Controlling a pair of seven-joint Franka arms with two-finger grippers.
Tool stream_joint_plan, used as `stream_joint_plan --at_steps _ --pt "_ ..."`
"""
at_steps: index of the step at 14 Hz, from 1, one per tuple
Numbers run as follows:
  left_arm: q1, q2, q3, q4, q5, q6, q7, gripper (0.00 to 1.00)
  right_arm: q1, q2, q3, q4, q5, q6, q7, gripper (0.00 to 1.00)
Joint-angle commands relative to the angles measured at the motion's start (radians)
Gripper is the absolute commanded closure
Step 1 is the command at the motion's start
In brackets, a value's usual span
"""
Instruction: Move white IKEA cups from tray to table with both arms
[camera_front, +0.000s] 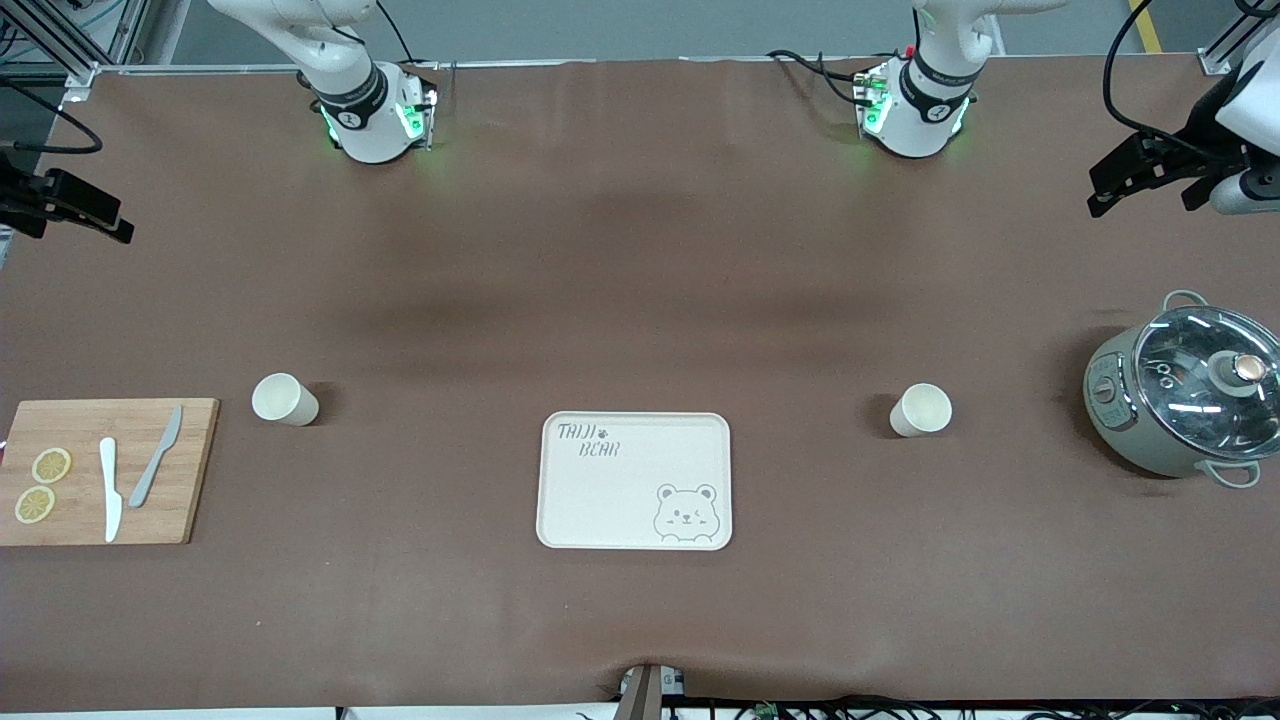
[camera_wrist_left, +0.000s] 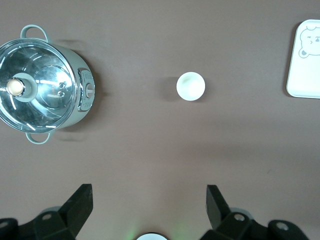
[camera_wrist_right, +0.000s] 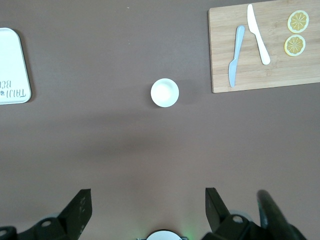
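Front view. Brown table (camera_front: 640, 250) with two white cups standing upright, well apart. One cup (camera_front: 285, 399) toward the right arm's end, just beside a wooden cutting board (camera_front: 105, 470), not touching it. Other cup (camera_front: 920, 410) toward the left arm's end, between a cream tray (camera_front: 634, 481) with a bear drawing and a lidded pot (camera_front: 1180, 400). Tray in the middle, slightly nearer the camera than both cups, nothing on it. On the board: two lemon slices (camera_front: 42, 484), a white knife (camera_front: 109, 488) and a grey knife (camera_front: 155, 456). Left gripper (camera_front: 1150, 175) raised over the left arm's end of the table, above the pot area; right gripper (camera_front: 65, 205) raised over the right arm's end, above the board area. Both arms waiting, neither touching anything.

Left wrist view. Left gripper (camera_wrist_left: 149, 207) high over bare table, fingers (camera_wrist_left: 80, 202) spread wide, holding nothing. Cup (camera_wrist_left: 190, 86) seen from above, rim round, between the pot (camera_wrist_left: 42, 85) with its glass lid and the corner of the tray (camera_wrist_left: 305, 60).

Right wrist view. Right gripper (camera_wrist_right: 147, 210) also high over bare table, fingers (camera_wrist_right: 80, 205) spread wide, holding nothing. Cup (camera_wrist_right: 164, 92) seen from above, between the tray's edge (camera_wrist_right: 12, 67) and the board (camera_wrist_right: 260, 50) carrying the grey knife (camera_wrist_right: 236, 55), white knife (camera_wrist_right: 258, 34) and lemon slices (camera_wrist_right: 296, 34).
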Motion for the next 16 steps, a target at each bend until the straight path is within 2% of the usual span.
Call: stream_joint_plan --at_steps 1,16 --pt "0.005 0.009 -0.006 0.019 0.021 -0.014 0.003 0.00 0.003 -0.030 0.002 -0.030 -0.015 0.012 0.015 0.00" --pt "0.005 0.024 -0.003 0.046 0.019 -0.014 0.005 0.00 0.004 -0.028 0.002 -0.021 -0.015 0.005 0.015 0.00"
